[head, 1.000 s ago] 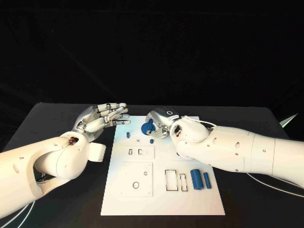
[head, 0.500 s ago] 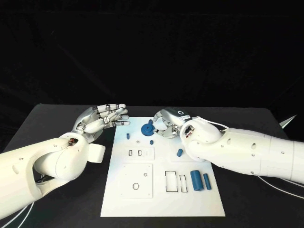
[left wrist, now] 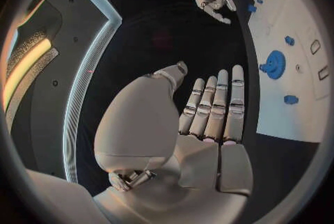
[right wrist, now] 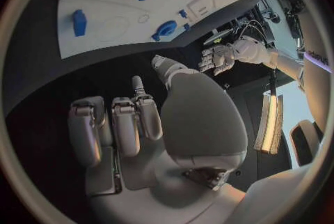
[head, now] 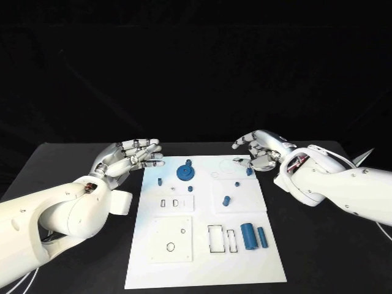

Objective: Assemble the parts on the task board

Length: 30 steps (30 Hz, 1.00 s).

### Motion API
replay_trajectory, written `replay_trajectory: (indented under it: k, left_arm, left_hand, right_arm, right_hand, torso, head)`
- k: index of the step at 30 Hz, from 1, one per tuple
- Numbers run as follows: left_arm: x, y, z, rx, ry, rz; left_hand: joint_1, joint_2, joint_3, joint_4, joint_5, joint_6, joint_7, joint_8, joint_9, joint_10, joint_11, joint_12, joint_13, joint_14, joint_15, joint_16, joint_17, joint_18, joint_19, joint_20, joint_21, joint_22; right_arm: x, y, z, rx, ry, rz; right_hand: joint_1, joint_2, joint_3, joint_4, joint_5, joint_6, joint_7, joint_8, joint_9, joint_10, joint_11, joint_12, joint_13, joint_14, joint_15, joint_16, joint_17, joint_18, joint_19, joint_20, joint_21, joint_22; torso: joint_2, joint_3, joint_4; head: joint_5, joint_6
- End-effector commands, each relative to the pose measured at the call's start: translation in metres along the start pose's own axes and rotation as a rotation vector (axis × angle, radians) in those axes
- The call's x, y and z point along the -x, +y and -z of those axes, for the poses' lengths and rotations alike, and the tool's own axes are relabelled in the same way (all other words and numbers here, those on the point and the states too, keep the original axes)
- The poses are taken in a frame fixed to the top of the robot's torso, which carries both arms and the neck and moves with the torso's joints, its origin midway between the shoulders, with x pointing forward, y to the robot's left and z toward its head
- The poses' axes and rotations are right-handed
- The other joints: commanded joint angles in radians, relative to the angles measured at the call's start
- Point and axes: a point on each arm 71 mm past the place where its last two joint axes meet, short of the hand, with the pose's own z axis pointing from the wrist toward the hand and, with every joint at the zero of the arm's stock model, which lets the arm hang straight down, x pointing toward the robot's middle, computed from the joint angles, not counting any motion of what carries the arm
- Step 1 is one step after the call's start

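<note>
task board [head: 205, 245]: matt white | table [head: 64, 165]: matt black (smooth) | parts [head: 186, 171]: blue plastic

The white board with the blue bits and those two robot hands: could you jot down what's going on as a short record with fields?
board: white plate lying flat on the black table
blue wheel: round gear on the board's far part, nothing holding it
cylinders: two blue rods side by side near the board's right edge
left hand: empty, fingers apart, beside the board
right hand: empty, fingers apart, beside the board
</note>
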Motion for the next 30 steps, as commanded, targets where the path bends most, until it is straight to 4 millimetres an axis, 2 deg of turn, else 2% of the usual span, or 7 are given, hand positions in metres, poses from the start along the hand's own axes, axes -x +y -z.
replay_trajectory:
  k: [1,7,14,18,22,27,30]
  left_arm:
    - [-0.002,-0.001,-0.001,-0.011,0.020,0.011]
    - [-0.003,-0.001,-0.002,-0.012,0.022,0.012]
    - [-0.004,0.000,-0.002,-0.012,0.023,0.013]
    - [-0.003,0.000,-0.003,-0.011,0.023,0.013]
    - [-0.003,0.000,-0.003,-0.011,0.023,0.013]
    - [-0.003,0.001,-0.003,-0.011,0.023,0.013]
    - [-0.003,0.001,-0.003,-0.011,0.022,0.013]
  left_hand:
    - [-0.006,0.000,0.003,0.001,-0.004,-0.008,0.065,0.003,-0.001,-0.002,0.007,-0.001,-0.002,-0.004,0.007,-0.002,0.001,0.011,0.000,-0.001,0.005,-0.001]
    - [-0.006,0.000,0.004,0.000,-0.004,-0.008,0.065,0.003,-0.001,-0.003,0.007,-0.001,-0.001,-0.004,0.007,-0.002,0.001,0.011,-0.001,-0.001,0.005,-0.001]
    - [-0.006,0.000,0.004,0.000,-0.004,-0.008,0.065,0.003,-0.001,-0.003,0.007,-0.001,-0.001,-0.004,0.007,-0.002,0.001,0.011,-0.001,-0.001,0.005,-0.001]
    - [-0.006,0.000,0.004,0.000,-0.004,-0.008,0.065,0.003,-0.001,-0.003,0.007,-0.001,-0.001,-0.004,0.007,-0.002,0.001,0.011,-0.001,-0.001,0.005,-0.001]
    - [-0.006,0.000,0.004,0.000,-0.004,-0.008,0.065,0.003,-0.001,-0.003,0.007,-0.001,-0.001,-0.004,0.007,-0.002,0.001,0.011,-0.001,-0.001,0.005,-0.001]
    - [-0.005,0.000,0.005,-0.003,-0.004,-0.008,0.064,0.004,-0.001,-0.002,0.006,-0.001,-0.001,-0.004,0.007,-0.003,0.002,0.012,-0.001,-0.001,0.005,-0.001]
    - [-0.005,0.000,0.005,-0.003,-0.004,-0.008,0.064,0.004,-0.001,-0.002,0.006,-0.001,-0.001,-0.004,0.007,-0.003,0.002,0.012,-0.001,-0.001,0.005,-0.001]
  right_arm:
    - [0.003,-0.005,0.008,0.087,0.062,-0.090]
    - [0.010,-0.037,0.018,0.037,0.089,-0.062]
    - [0.002,-0.061,0.021,-0.023,0.127,-0.044]
    - [-0.006,-0.071,0.020,-0.053,0.147,-0.038]
    - [-0.012,-0.077,0.017,-0.075,0.152,-0.034]
    - [-0.018,-0.081,0.014,-0.094,0.151,-0.032]
    - [-0.021,-0.081,0.013,-0.096,0.154,-0.031]
  right_hand:
    - [0.015,-0.007,0.000,-0.015,-0.003,0.004,0.000,-0.008,-0.001,-0.007,0.001,-0.006,0.143,0.096,0.008,0.005,0.225,-0.014,0.105,0.009,0.005,0.263]
    - [0.040,-0.013,-0.001,-0.035,-0.002,0.000,-0.002,-0.013,-0.003,-0.010,-0.001,-0.009,0.141,0.097,0.007,0.007,0.231,-0.014,0.105,0.008,0.005,0.263]
    - [0.046,-0.016,-0.003,-0.041,-0.002,-0.004,-0.002,-0.016,-0.004,-0.012,-0.001,-0.012,0.139,0.097,0.007,0.007,0.231,-0.014,0.105,0.008,0.005,0.263]
    - [0.049,-0.015,-0.002,-0.043,-0.002,-0.005,-0.002,-0.017,-0.004,-0.012,-0.001,-0.012,0.139,0.097,0.006,0.007,0.231,-0.014,0.105,0.008,0.005,0.263]
    - [0.049,-0.015,-0.002,-0.043,-0.002,-0.005,-0.002,-0.017,-0.004,-0.012,-0.001,-0.011,0.139,0.097,0.006,0.007,0.231,-0.014,0.105,0.008,0.005,0.263]
    - [0.050,-0.014,-0.002,-0.044,-0.001,-0.006,-0.002,-0.018,-0.005,-0.010,-0.001,-0.010,0.140,0.097,0.006,0.007,0.233,-0.014,0.105,0.008,0.005,0.263]
    - [0.050,-0.011,-0.001,-0.043,0.001,-0.004,-0.002,-0.017,-0.004,-0.007,-0.001,-0.006,0.143,0.097,0.006,0.008,0.233,-0.014,0.105,0.008,0.005,0.263]
  torso:
    - [-0.002,0.0078,-0.0077]
    - [-0.003,0.0137,-0.0093]
    - [-0.002,0.0102,-0.0047]
    - [-0.002,0.0111,-0.0038]
    - [-0.002,0.0096,-0.0059]
    - [-0.003,0.0088,-0.0041]
    - [-0.002,0.0082,-0.0049]
  head:
    - [-0.016,-0.002]
    - [-0.021,-0.005]
    - [-0.024,-0.011]
    - [-0.022,-0.013]
    - [-0.021,-0.016]
    - [-0.018,-0.019]
    - [-0.011,-0.022]
